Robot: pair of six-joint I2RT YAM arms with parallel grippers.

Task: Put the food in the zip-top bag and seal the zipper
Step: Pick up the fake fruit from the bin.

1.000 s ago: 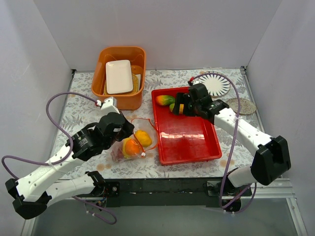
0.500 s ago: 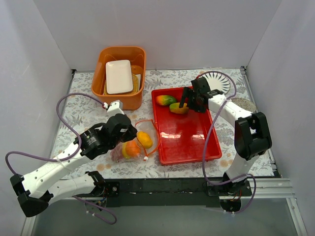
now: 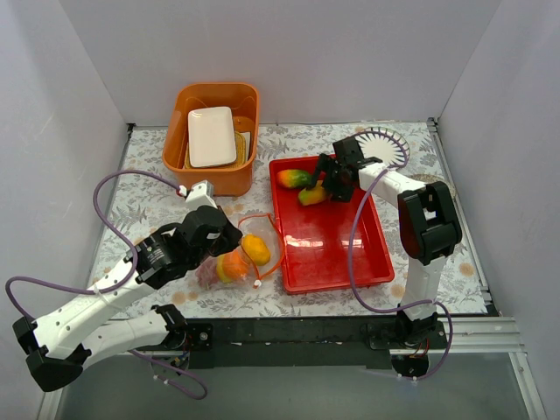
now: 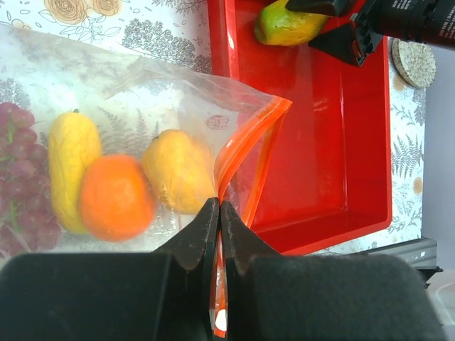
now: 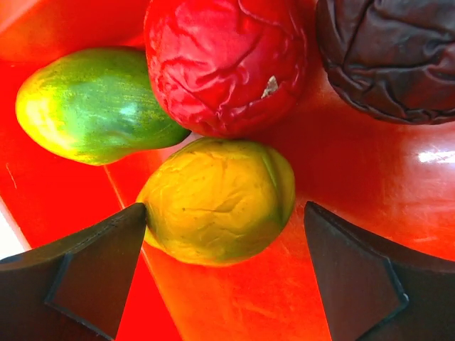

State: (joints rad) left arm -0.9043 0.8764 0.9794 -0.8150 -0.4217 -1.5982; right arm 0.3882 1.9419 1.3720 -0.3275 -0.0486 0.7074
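The clear zip-top bag (image 3: 238,260) lies on the table left of the red tray (image 3: 337,254). It holds a yellow piece (image 4: 67,163), an orange (image 4: 117,197), a yellow mango (image 4: 178,170) and a grape bunch (image 4: 18,177). My left gripper (image 3: 232,238) is shut on the zipper (image 4: 242,153), the orange-red strip at the bag's mouth, and holds it open toward the tray. My right gripper (image 3: 317,191) is open low in the tray's far left corner, with its fingers either side of a yellow-green mango (image 5: 217,202). A green mango (image 5: 92,103), a red ball (image 5: 224,64) and a dark purple ball (image 5: 391,57) lie just beyond it.
An orange bin (image 3: 179,131) with a white plate (image 3: 212,136) stands at the back left. A white patterned disc (image 3: 385,149) lies behind the tray and a round coaster (image 4: 416,62) to its right. Purple cables loop beside both arms.
My right gripper has swung toward the tray's far left corner and come down around the yellow-green mango. My left gripper has shifted slightly, still holding the zipper.
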